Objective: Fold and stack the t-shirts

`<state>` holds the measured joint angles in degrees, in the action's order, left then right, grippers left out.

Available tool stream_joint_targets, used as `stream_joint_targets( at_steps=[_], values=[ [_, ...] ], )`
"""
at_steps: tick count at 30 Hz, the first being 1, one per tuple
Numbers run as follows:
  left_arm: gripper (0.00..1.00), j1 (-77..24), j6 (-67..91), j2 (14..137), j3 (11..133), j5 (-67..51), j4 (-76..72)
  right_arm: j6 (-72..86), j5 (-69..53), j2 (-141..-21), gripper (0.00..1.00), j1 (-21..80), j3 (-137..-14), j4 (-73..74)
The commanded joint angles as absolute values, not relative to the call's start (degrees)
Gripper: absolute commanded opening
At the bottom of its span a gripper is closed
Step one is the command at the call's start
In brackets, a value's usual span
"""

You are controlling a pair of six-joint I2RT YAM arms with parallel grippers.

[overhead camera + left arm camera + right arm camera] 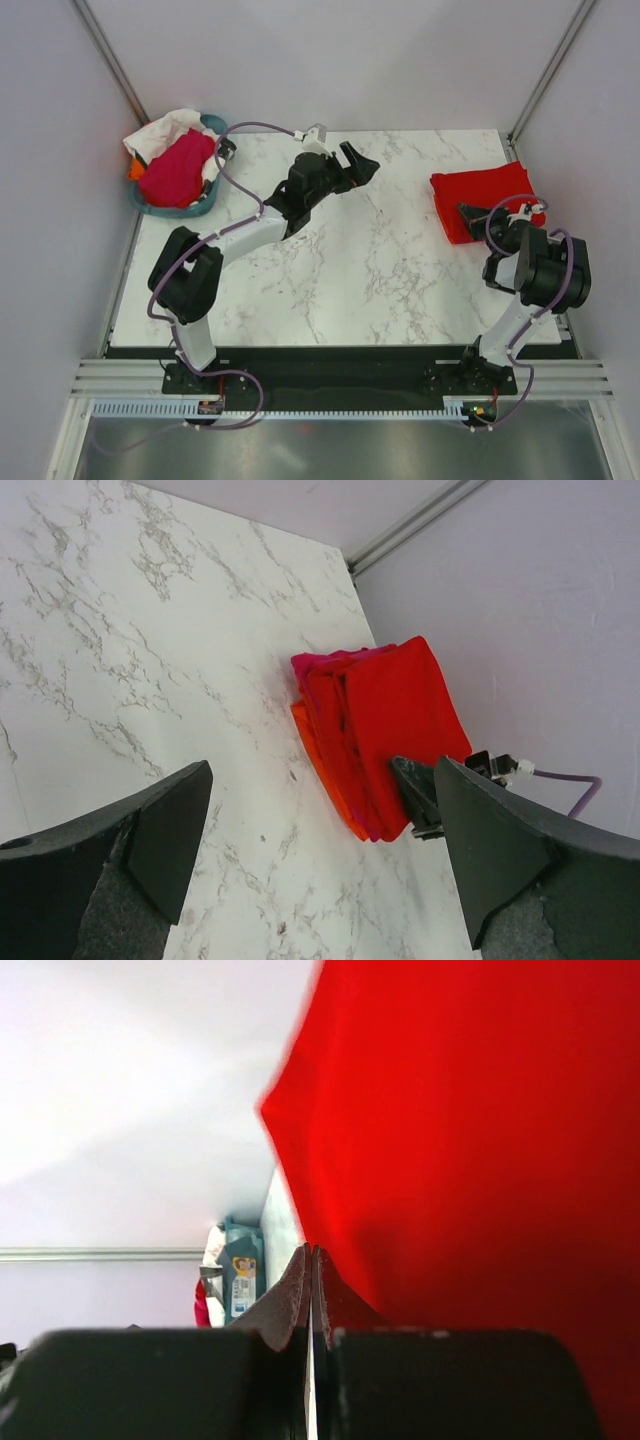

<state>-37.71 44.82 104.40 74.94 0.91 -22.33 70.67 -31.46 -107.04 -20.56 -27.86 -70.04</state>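
Right end effector (311, 1260), clenched, sits beside the soft folded red t-shirt (482, 192); left end effector (362, 163) spread wide.

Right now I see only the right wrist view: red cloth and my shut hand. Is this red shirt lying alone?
Observer: No. The red shirt lies folded on a magenta layer and an orange layer, seen from the left wrist.
Operator: Where is the left hand?
Observer: The left hand is open and empty, above the table's far middle.
Operator: Are shirts left to fold?
Observer: Yes. The tub at the far left holds a pink shirt and a white shirt.
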Motion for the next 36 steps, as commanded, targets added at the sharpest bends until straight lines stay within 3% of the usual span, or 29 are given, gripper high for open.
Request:
stream_joint_targets(
  at_steps=[1,8,15,19,26,36],
  values=[
    [1.0,-37.53,42.63,101.34,75.41,0.7,-21.97,69.61,-30.06,-100.64,0.0,-20.3,-32.15,-67.25],
    [1.0,-37.44,42.63,101.6,75.32,0.88,-21.62,71.46,-27.96,-104.32,0.0,-15.74,-40.07,-62.23],
    [1.0,-37.18,41.49,100.73,74.97,1.49,-20.31,74.27,-26.55,-121.52,0.0,-13.01,-51.14,-64.16],
    [1.0,-36.91,40.26,99.58,73.92,2.55,-19.78,71.99,-24.7,-124.72,0.0,-13.01,-55.98,-55.23],
    [1.0,-36.65,40.52,100.11,74.09,1.94,-19.69,68.91,-26.28,-115.33,0.0,-13.53,-56.34,-47.55],
    [1.0,-36.65,42.27,100.2,73.92,0.26,-19.6,70.93,-30.15,-102.83,0.0,-22.93,-43.08,-53.26]
  ],
)
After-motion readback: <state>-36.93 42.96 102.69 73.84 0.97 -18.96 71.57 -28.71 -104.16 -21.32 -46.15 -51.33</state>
